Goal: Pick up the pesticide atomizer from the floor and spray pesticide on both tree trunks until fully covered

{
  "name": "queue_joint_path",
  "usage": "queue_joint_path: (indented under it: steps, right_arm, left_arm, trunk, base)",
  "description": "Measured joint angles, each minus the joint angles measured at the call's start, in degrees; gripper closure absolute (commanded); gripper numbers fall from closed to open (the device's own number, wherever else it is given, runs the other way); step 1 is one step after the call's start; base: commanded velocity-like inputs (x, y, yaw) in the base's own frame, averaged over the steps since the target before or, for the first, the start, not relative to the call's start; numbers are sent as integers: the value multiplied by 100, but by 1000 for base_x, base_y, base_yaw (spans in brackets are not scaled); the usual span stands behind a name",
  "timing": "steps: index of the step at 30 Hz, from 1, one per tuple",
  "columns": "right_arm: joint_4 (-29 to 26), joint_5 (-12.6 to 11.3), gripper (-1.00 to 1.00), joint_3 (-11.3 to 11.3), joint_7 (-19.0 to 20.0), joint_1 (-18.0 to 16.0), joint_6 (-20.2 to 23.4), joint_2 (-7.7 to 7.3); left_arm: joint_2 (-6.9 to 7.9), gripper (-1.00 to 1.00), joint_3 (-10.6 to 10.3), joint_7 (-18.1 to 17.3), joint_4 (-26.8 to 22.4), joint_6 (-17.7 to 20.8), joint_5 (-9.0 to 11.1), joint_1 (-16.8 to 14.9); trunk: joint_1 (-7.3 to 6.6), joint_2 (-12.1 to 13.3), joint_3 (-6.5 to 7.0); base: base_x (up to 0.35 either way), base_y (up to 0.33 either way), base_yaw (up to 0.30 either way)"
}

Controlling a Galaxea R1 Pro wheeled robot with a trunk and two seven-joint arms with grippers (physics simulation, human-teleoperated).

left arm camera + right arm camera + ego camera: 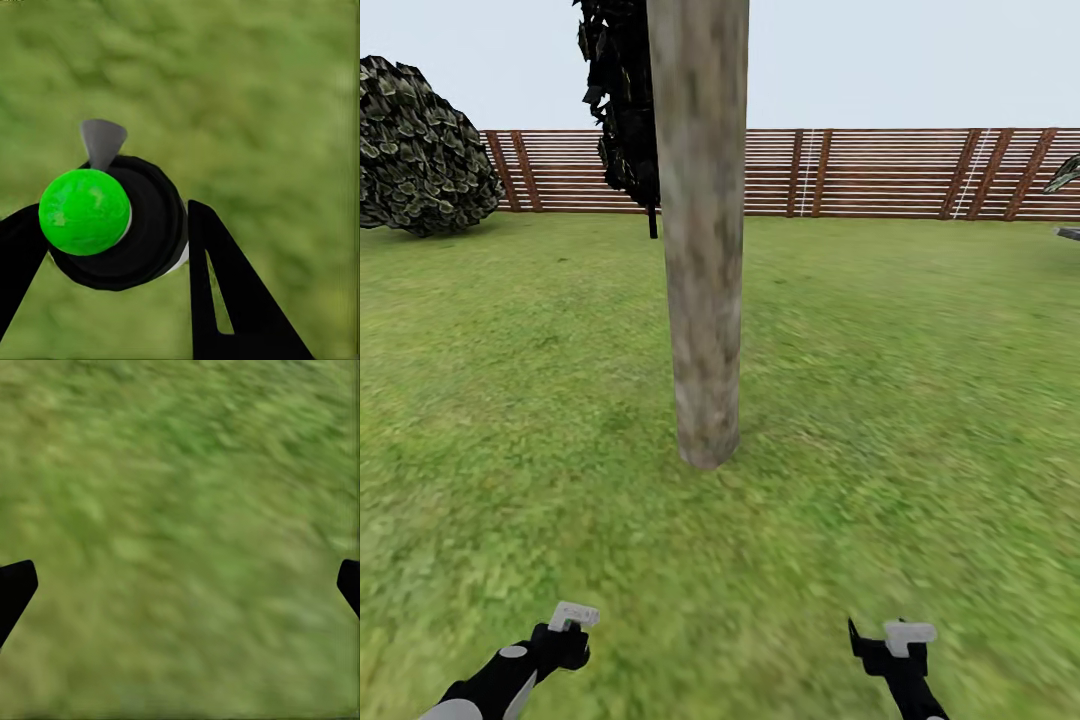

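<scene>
From the head camera I have 1 tree trunk (pixel 702 230) dead ahead at 12 o'clock, a thick mottled beige and grey column rising out of the grass floor (pixel 880 400) and running past the top of the picture. Behind it, at about 11 o'clock, hangs a dark conifer (pixel 622 100), and a rounded shrub (pixel 420 150) sits at 10 o'clock against the brown slatted fence (pixel 880 172) that closes off the far side of the lawn.

My left claw (pixel 565 632) shows low at 7 o'clock, well short of the trunk. Through its wrist camera I see it clenched on the sprayer (pixel 112 221): a round black body with a bright green cap and a small grey spout, held between the 2 black fingers (pixel 225 292), with blurred grass beneath.

My right claw (pixel 895 645) shows low at 5 o'clock, also well apart from the trunk. Its wrist camera shows it released: the 2 black fingertips (pixel 15 585) stand wide apart at the picture's edges with bare grass between them.
</scene>
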Motion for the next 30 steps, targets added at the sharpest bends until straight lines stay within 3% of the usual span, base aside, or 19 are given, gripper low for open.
queue_joint_path:
  steps: [12,16,21,28,30]
  right_arm:
    - [7,-19,-100,-8,11,33,-9,16]
    - [1,-19,-100,-12,3,31,-9,10]
    - [-5,-19,-100,-12,-4,31,-9,9]
    - [-3,-19,-100,-12,-9,30,-9,9]
    - [6,-19,-100,-13,-1,30,-9,16]
  left_arm:
    - [-98,100,14,13,-3,47,19,-7]
    - [-130,100,0,13,-3,139,-5,-56]
    - [-140,100,-6,10,-56,806,-5,-83]
    - [-133,100,-18,9,-175,1020,-29,-74]
    - [-146,100,-19,9,-202,1534,-20,-88]
  trunk:
    - [0,0,0]
    - [0,0,0]
    - [0,0,0]
    - [0,0,0]
    - [0,0,0]
  base:
    - [301,-87,-3]
    - [269,-172,-201]
    - [278,-173,-280]
    - [255,-103,-255]
    - [8,-1,-10]
